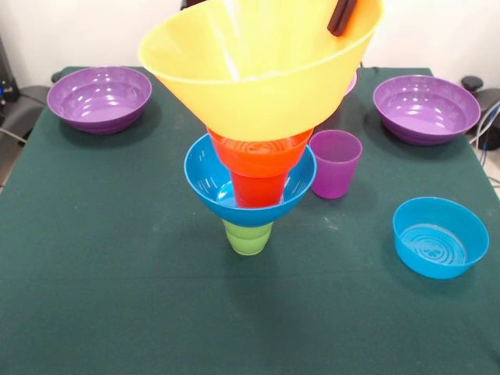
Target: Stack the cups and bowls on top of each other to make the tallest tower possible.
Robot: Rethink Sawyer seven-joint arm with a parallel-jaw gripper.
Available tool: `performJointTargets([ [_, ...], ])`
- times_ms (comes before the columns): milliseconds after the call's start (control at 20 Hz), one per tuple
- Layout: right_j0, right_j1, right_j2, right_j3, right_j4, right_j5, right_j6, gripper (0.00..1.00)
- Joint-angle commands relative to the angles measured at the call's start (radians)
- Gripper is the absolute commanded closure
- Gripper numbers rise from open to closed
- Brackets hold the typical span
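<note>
Black finger [341, 17] of your gripper is hooking inside the large yellow-orange bowl [258, 70], whose rim it seems to be pinching, tilted, directly over the tower [250, 187]. Beside the tower, the purple cup [335, 162], small blue bowl [440, 237] and two purple bowls [99, 98] are waiting unstacked.

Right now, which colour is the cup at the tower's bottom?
Green: the stepped plastic cup, seen in the front view.

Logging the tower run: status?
Gripper pinching yellow bowl rim, tilted over tower. Stack: green cup, blue bowl, orange cup, orange bowl. Purple cup close beside.
</note>
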Motion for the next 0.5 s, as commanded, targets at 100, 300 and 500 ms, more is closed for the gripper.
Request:
performJointTargets([
  [100, 0.019, 0.015, 0.036, -0.014, -0.003, 0.078, 0.141, 1.0],
  [300, 0.025, 0.017, 0.03, -0.012, -0.006, 0.079, 0.144, 1.0],
  [500, 0.031, 0.019, 0.024, -0.011, -0.005, 0.084, 0.149, 1.0],
])
